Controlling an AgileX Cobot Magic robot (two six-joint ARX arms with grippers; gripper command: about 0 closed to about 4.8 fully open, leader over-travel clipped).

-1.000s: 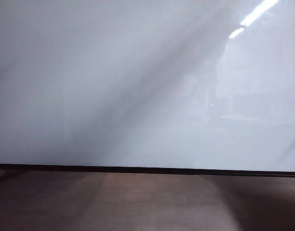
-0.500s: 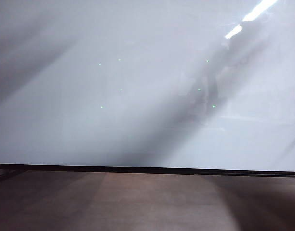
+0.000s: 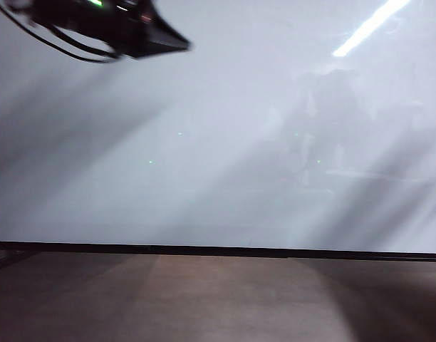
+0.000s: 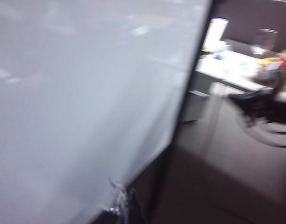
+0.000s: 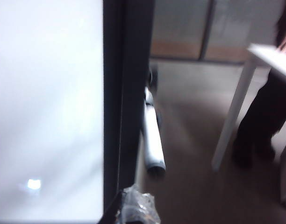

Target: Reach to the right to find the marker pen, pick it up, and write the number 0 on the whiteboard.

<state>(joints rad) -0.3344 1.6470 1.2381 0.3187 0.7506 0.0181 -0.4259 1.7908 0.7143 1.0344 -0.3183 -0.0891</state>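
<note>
1. The whiteboard point(image 3: 218, 142) filled nearly the whole exterior view, a glossy white panel standing upright, with soft grey reflections across it and a few tiny green specks. No drawn line could be seen on it.
2. The brown floor point(image 3: 218, 299) lay in front of the board and met its thin black bottom edge point(image 3: 218, 251).
3. A bright light streak point(image 3: 367, 27) was reflected high on the right of the board.
4. The left arm point(image 3: 125, 28) reached in at the upper left of the exterior view as a dark, tapering body with looping cables and a small green light, close to the board's face.
5. In the left wrist view the board point(image 4: 87, 93) ran to a dark side frame point(image 4: 189, 93), and beyond it stood a white table point(image 4: 227, 65), all blurred.
6. In the right wrist view the board point(image 5: 45, 93) ended at its dark frame point(image 5: 129, 93). A white tube point(image 5: 152, 140) lay on the floor just beside that frame, and a person in dark trousers point(image 5: 262, 121) stood by a white table.
7. The left gripper point(image 4: 117, 203) showed only as a blurred pale tip, so its opening and any load could not be told.
8. The right gripper point(image 5: 136, 207) showed only as a crinkled, clear-wrapped tip, fully closed. Whether it held anything could not be told.
</note>
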